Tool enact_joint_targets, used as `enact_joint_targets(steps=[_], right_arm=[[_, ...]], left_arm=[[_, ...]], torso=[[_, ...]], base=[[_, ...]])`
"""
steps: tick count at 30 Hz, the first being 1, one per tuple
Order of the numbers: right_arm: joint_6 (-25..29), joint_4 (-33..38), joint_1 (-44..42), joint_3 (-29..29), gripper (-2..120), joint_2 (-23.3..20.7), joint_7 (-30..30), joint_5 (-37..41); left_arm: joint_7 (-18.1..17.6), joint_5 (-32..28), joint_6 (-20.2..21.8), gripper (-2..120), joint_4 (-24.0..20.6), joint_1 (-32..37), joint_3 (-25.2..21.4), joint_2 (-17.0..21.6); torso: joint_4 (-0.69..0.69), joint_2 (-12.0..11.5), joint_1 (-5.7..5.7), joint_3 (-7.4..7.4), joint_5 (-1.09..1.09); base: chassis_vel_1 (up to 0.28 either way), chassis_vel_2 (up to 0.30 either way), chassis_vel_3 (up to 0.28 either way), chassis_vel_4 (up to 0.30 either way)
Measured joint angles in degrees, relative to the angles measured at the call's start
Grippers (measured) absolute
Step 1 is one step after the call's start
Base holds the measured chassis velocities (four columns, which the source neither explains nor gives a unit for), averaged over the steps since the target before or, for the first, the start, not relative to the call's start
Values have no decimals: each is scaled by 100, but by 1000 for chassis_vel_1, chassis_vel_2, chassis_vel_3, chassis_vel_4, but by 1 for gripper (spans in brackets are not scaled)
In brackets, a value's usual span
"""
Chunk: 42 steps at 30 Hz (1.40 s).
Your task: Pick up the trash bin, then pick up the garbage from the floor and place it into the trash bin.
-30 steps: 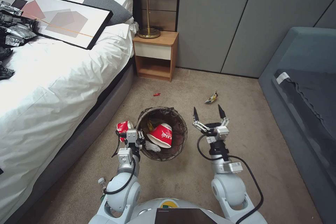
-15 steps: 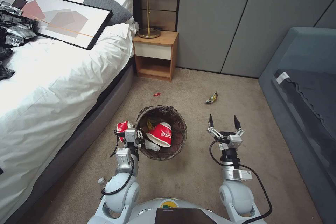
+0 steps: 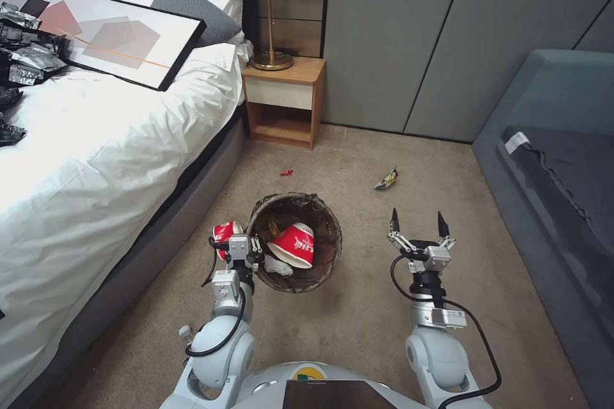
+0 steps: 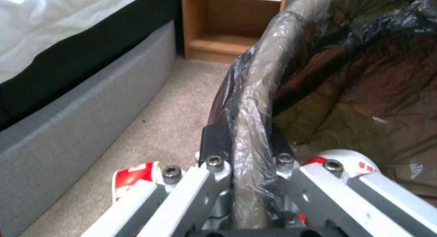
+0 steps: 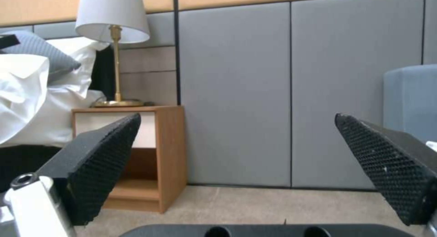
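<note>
- While the left claw (image 3: pixel 251 254) pinches the bagged rim of the trash bin (image 3: pixel 323 249), its two fingers sit one inside and one outside the lip, closed tight on the plastic, as the left wrist view shows (image 4: pixel 248 151).
- Off to the other side of the bin, the right claw (image 3: pixel 416 222) hangs above bare floor (image 3: pixel 358 326), spread wide with nothing between its black, dimple-textured pads (image 5: pixel 98 162).
- Judging by the grip, the bin is held; whether it is lifted clear of the carpet I cannot tell.
- Inside the bin lie a red-and-white paper cup (image 3: pixel 295 246), something crumpled and white (image 3: pixel 279 266) and a yellow scrap (image 3: pixel 274 228), so part of the collecting looks finished.
- Another red-and-white cup (image 3: pixel 225 231) sits just outside the bin, next to the left claw, by the bed's grey base.
- Left on the floor: a small red scrap (image 3: pixel 286 172) near the nightstand (image 3: pixel 284 101), and a yellow wrapper (image 3: pixel 386 179) ahead of the right claw, towards the grey wall panels.
- Thin, glossy and wrinkled, the bin's dark bag folds over a round rim; the carpet is short, beige pile.
</note>
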Motion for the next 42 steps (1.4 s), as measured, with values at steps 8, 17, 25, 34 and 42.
enact_joint_targets(steps=[8, 17, 25, 34, 42], right_arm=[[47, -86, 124, 72, 100, 36, 10, 27], [66, -127, 203, 92, 100, 42, 23, 70], [90, -155, 216, 113, 100, 38, 16, 82], [151, -231, 306, 129, 100, 36, -9, 79], [226, -278, 400, 127, 100, 4, -94, 31]], left_arm=[[-1, 10, -3, 3, -8, 4, 6, -9], [2, 19, -12, 3, 5, 5, 17, -28], [3, 24, -13, 3, 18, 6, 9, -31], [5, 27, -16, 3, 26, 1, 20, -36], [6, 28, -18, 3, 36, 8, 21, -28]], torso=[[0, 0, 0, 0, 0], [0, 0, 1, 1, 0], [0, 0, 1, 1, 0], [0, 0, 1, 1, -4], [-1, 0, 0, -1, 0]], base=[[-121, 122, 126, -114], [-233, 237, 245, -236], [-312, 308, 320, -314], [-211, 207, 181, -191], [34, -41, -35, 26]])
